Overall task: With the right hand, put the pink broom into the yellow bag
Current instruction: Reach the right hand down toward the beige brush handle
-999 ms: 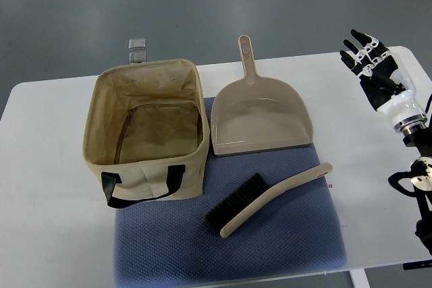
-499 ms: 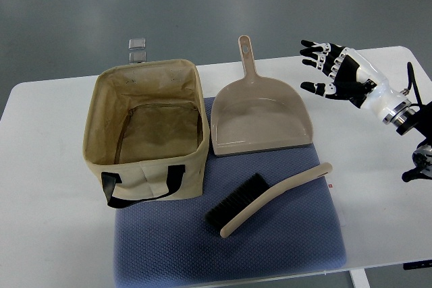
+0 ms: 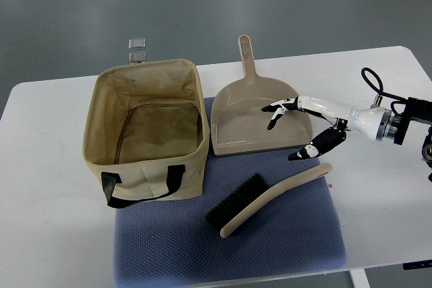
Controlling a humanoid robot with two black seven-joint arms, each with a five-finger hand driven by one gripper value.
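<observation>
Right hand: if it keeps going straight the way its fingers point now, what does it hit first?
The right hand points toward picture left, over the dustpan. Going straight on it would probably pass over the dustpan's pan and meet the bag wall beyond first. Its height above the pan is unclear from one top view. The broom lies off that line.

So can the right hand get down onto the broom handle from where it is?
Probably yes: the right hand hovers open above the dustpan's lower right part; the broom handle's end lies just beside the hand, to the lower right in the picture.

Right robot hand [image 3: 304,126], fingers spread, hovers at centre right above the beige plastic dustpan [image 3: 260,116]; the black-bristled beige broom [image 3: 266,198] lies below on the blue mat [image 3: 169,241], the tan fabric bag [image 3: 145,133] left.
</observation>
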